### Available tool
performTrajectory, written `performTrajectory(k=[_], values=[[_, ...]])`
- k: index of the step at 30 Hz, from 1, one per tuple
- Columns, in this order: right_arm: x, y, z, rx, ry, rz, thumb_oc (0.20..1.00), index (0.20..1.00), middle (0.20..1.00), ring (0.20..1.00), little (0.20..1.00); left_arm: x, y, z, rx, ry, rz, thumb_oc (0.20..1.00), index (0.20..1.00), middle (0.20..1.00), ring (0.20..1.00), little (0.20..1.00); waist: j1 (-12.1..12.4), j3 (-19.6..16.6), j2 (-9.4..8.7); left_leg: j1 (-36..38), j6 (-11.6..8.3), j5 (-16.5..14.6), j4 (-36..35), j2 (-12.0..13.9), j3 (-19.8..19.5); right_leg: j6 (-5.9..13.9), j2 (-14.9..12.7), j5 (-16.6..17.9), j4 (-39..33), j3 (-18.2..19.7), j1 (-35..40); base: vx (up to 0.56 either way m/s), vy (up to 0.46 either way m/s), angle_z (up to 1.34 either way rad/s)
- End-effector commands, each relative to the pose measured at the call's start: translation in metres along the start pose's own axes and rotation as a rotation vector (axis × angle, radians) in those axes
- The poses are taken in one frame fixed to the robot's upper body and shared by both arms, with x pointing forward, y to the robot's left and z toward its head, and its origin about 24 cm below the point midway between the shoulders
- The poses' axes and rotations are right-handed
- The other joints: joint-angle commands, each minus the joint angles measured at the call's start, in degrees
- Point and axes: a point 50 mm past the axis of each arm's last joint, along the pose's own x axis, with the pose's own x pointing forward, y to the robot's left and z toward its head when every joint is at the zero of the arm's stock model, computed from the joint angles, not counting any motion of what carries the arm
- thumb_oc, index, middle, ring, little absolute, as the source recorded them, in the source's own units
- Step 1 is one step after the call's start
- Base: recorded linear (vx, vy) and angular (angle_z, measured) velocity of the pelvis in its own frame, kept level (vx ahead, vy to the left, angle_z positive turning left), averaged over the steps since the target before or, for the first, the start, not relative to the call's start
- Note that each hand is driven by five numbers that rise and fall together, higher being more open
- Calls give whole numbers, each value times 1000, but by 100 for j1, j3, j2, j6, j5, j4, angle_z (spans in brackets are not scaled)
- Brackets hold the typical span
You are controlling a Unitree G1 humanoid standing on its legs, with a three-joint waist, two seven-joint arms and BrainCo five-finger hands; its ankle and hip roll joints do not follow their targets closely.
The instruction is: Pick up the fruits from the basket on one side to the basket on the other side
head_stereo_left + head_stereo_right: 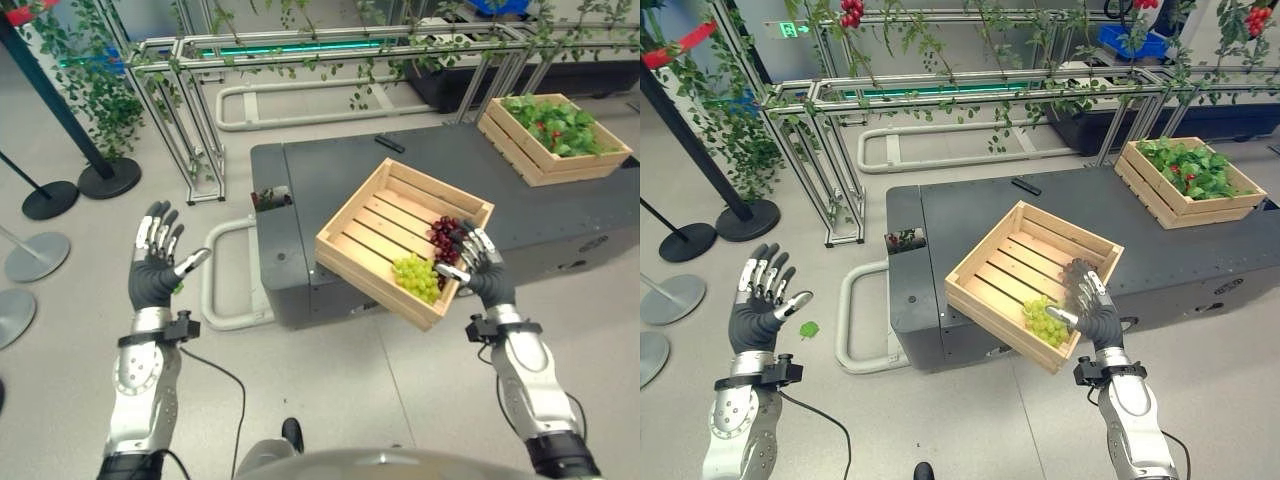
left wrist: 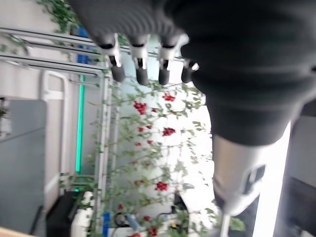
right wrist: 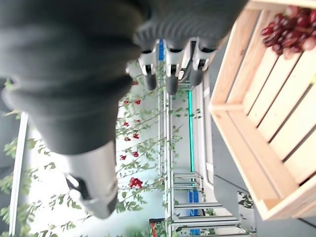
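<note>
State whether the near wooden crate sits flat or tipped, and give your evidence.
Tipped. The near wooden crate overhangs the dark platform, its low corner holding green grapes.

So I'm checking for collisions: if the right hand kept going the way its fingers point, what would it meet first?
Probably the plant frame beyond the platform; the right hand points level, over the wooden crate, though depth is unclear.

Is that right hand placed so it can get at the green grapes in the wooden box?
Probably yes. The right hand, fingers open, is raised well above the tilted crate and the green grapes. Nothing lies between them.
</note>
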Motion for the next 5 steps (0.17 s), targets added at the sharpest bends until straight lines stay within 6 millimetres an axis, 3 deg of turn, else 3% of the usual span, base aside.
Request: performTrajectory(k=[1,5], values=[[9,-8,26,-17,-142,-31,1000,1000,1000,1000,1000,13,-4,20,78,-114,-69,1000,1000,1000,1000,1000,-67,-99,15,349,33,-648,104,-90,-140,68,143,39,97,13,-333,46,-171,-1],[6,-14,24,-22,-134,-63,1000,1000,1000,1000,1000,13,-7,14,62,-84,-86,1000,1000,1000,1000,1000,-107,-132,18,395,-73,-555,35,28,-203,1,277,60,-218,-36,-163,26,-133,1]])
